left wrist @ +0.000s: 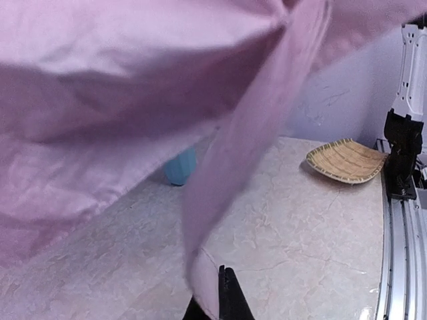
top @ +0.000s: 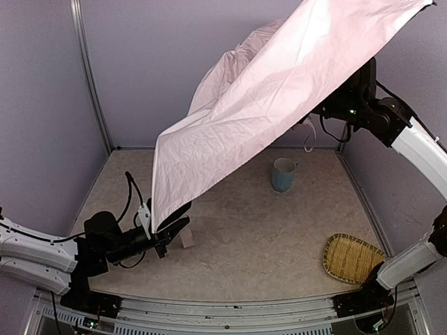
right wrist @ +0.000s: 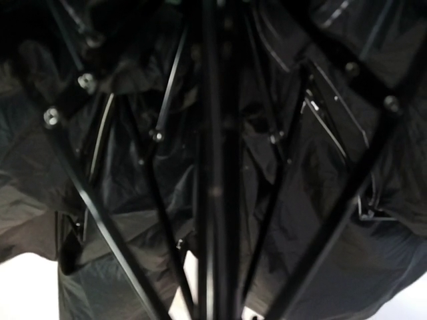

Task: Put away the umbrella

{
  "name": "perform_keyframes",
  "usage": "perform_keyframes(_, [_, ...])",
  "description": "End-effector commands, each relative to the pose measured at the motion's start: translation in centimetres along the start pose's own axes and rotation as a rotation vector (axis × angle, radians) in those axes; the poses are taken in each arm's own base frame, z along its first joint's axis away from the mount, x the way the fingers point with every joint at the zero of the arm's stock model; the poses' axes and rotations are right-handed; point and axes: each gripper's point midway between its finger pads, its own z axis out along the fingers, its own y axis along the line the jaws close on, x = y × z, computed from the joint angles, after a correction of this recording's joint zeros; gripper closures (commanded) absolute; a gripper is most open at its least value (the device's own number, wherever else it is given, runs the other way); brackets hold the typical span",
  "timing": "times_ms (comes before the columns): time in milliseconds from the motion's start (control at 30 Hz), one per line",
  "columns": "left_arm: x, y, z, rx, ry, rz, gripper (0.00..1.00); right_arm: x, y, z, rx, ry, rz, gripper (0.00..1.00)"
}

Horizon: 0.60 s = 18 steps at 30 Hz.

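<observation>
Folding umbrella with pale pink fabric and black lining (top: 279, 91) is open and up in the air, not on the table: the canopy slants from the top right corner down to lower left, above the beige marble-pattern table (top: 265, 237). Left claw (top: 170, 230) is low near the left front of the table, clenched on the canopy's lowest corner; in the left wrist view the pink edge runs down between the black fingers (left wrist: 231, 297). Right arm (top: 391, 122) reaches in under the high side of the canopy, with its claw hidden behind the fabric from above. Right wrist view is filled by the thin black shaft (right wrist: 217, 167), the ribs and the black lining, own fingers not distinguishable, so can't tell if that claw is gripping or released. Light-blue cup (top: 283, 174) stands upright mid-table, below the canopy edge. Round woven bamboo tray (top: 353, 257) lies at the right front, well apart from the cup.
</observation>
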Motion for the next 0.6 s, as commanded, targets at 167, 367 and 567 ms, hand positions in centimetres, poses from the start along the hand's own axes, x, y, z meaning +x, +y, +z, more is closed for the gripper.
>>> perform_keyframes(167, [-1.7,3.2,-2.0,-0.072,-0.059,0.035,1.0,-3.2,-0.7,-5.2,-0.037,-0.181,-0.179,1.0])
perform_keyframes(367, [1.5,6.5,-0.2,-0.147,0.083,0.117,1.0,-0.8,4.5,-6.6,-0.309,-0.194,-0.293,1.0])
perform_keyframes(567, [2.8,9.5,3.9,-0.159,0.151,0.161,1.0,2.0,7.8,-6.6,-0.435,-0.158,-0.29,1.0])
